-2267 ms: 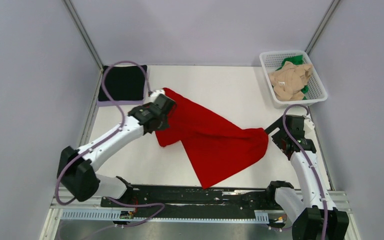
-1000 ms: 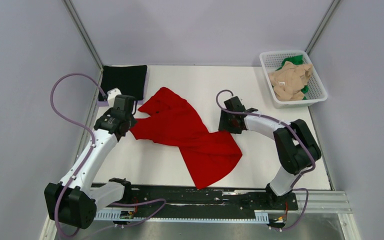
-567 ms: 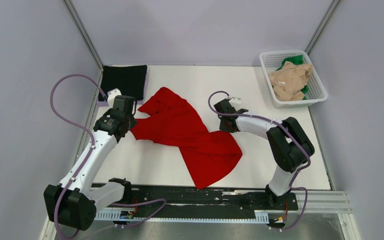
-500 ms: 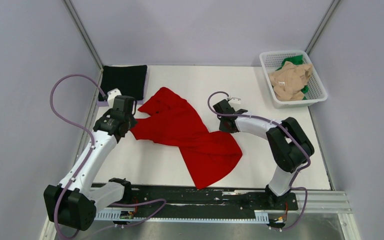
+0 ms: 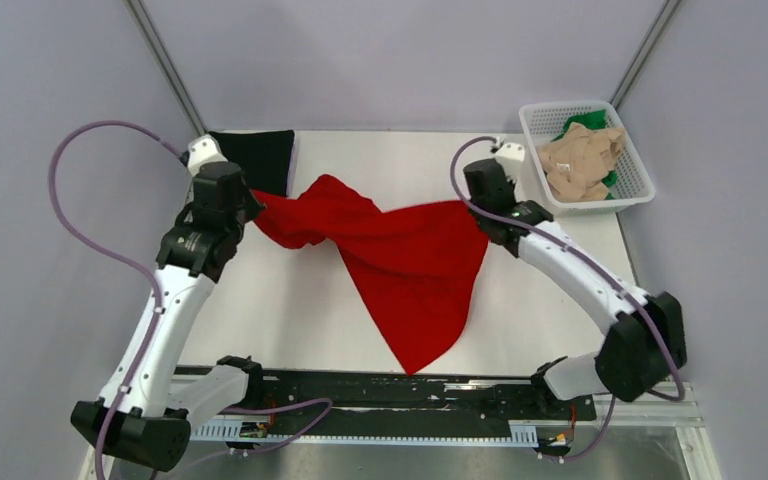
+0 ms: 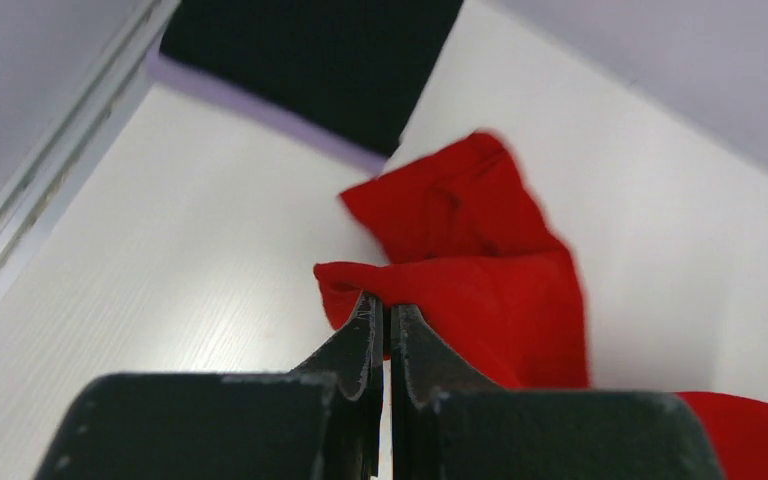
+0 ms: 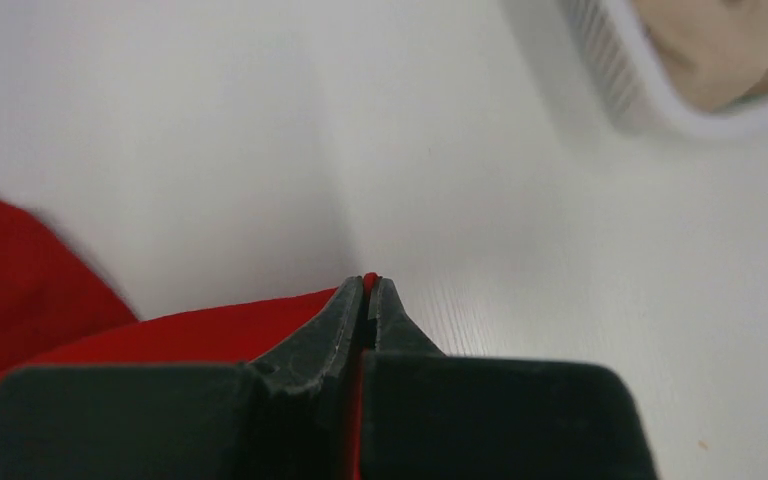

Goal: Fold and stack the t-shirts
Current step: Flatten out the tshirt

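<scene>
The red t-shirt (image 5: 400,250) hangs across the middle of the table (image 5: 410,160), held up at two points. Its long lower tip drapes toward the near edge. The left gripper (image 6: 385,318) is clenched on a fold of the cloth at the left end. The right gripper (image 7: 368,292) pinches a thin edge at the right end, where only a sliver of red shows between the closed jaws.

The step in hand seems to be spreading the shirt flat before the first fold. To do it well, I think both arms should pull apart gently until the upper edge is straight. Then they should lower together and drag the cloth a little, so that the hanging part lies down without wrinkles. The right grip looks shallow, so a hard pull could slip it out.

The cloth is twisted and bunched near the left gripper, so I cannot tell which part of the shirt each gripper holds, nor where the collar or sleeves are. Whether the lower tip touches the table is also unclear.

The black t-shirt (image 5: 255,160) lies folded in the far left corner, partly behind the left arm. In the basket (image 5: 632,165) at the far right, the beige t-shirt (image 5: 580,160) covers most of the green t-shirt (image 5: 585,122).
</scene>
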Tool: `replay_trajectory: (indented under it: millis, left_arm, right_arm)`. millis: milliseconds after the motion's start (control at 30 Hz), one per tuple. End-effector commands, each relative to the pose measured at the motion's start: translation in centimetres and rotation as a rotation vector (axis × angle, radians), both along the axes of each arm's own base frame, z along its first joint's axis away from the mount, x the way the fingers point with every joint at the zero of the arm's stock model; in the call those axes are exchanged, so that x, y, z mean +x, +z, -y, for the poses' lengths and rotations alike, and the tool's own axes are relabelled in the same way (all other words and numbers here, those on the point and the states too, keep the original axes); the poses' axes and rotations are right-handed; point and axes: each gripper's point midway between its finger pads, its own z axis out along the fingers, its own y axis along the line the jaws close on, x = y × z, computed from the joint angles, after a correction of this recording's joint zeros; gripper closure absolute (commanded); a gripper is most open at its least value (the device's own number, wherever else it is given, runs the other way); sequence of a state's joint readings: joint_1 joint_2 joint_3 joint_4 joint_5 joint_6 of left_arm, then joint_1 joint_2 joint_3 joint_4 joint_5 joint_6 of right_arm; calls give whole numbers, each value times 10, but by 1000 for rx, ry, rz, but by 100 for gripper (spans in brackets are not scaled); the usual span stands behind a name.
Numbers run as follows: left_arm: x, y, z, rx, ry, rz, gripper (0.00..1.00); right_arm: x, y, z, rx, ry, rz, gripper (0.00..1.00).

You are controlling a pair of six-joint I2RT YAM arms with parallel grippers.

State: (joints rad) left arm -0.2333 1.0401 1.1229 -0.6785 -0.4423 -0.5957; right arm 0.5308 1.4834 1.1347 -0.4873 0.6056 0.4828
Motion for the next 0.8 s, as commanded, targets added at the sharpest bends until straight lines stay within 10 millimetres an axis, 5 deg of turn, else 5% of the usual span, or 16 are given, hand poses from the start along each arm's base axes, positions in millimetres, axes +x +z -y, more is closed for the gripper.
replay_trajectory:
  millis: [0,167,400,500,767]
  left_arm:
    - [-1,148,0,-37,-52,432,100]
    - [-42,259,7,-27,-176,729,100]
    - [-112,359,10,45,-300,970,100]
    - [-147,398,9,73,-336,1075,100]
    - [-212,450,22,116,-486,1245,100]
  right_arm:
    - [6,155,18,42,18,388,100]
    - [-42,255,35,164,84,643,100]
    - [-128,375,55,274,254,975,100]
    - [-163,408,59,309,330,1051,100]
    - [-218,451,74,321,419,1151,100]
